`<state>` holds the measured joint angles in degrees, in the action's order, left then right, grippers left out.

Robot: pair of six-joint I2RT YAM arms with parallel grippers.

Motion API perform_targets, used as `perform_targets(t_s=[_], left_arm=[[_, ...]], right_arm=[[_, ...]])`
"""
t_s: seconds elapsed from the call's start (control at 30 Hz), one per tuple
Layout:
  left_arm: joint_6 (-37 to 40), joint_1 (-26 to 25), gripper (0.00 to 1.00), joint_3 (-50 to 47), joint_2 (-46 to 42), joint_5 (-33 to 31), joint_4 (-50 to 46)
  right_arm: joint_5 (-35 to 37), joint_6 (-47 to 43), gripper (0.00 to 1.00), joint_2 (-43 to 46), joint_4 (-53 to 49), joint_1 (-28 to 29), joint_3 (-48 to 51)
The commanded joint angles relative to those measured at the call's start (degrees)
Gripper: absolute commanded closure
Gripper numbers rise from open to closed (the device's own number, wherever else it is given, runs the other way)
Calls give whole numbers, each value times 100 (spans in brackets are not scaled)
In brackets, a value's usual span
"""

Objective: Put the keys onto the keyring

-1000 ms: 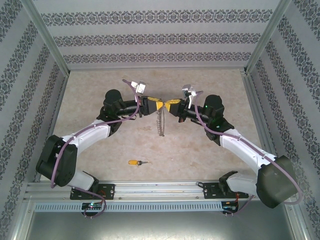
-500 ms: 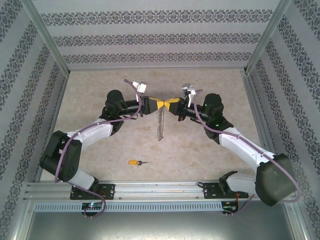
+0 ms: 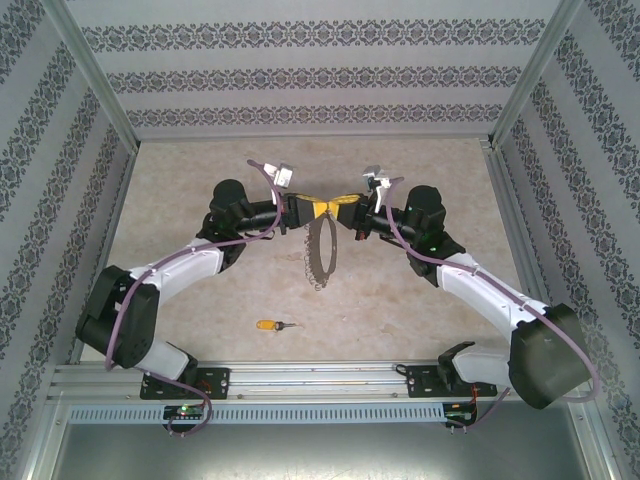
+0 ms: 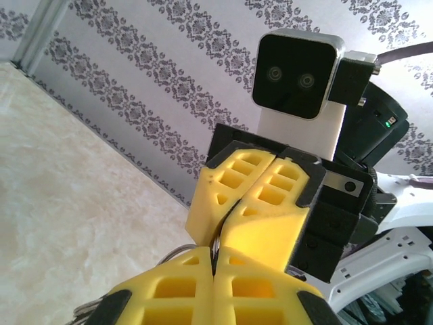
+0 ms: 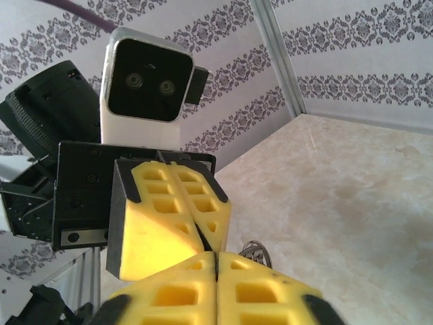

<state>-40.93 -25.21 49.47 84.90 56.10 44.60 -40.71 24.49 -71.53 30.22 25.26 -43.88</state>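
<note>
Top external: high at the near edge, looking down on the whole tabletop (image 3: 180, 180)
Left wrist: close behind left fingers (image 4: 169, 291), facing right fingers (image 4: 264, 196)
Right wrist: close, mirrored
Shared: both finger pairs

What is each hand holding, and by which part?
The left hand and right hand both pinch the keyring at its top rim, hoop hanging below. The screwdriver lies unheld on the table.

text: none was legible | labels, brands: none could be read | numbers, signs: none | grey-and-white striped wallpaper (image 3: 300, 80): carried only floral ornament, no letters
</note>
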Motion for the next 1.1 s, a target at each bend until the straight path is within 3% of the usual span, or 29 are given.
perform_targets(t_s=[0.0,0.17,0.3,0.7,1.07], left_arm=[[820,-195,100,-53,-550,-202,-540],[2199,-246,100,-10,-1136,-999,-1985],[2822,-261,100,-40,-1353,-1307,-2335],[3620,-261,100,-21,-1430,-769,-2433],[3700,-264,100,-56,-1268,296,-1980]], right_arm=[[284,199,63,284,89,-198,-34],[737,458,55,813,-89,-544,329],[766,499,54,795,-217,-558,471],[-22,326,57,584,122,-130,638],[-952,222,58,1043,101,-147,828]])
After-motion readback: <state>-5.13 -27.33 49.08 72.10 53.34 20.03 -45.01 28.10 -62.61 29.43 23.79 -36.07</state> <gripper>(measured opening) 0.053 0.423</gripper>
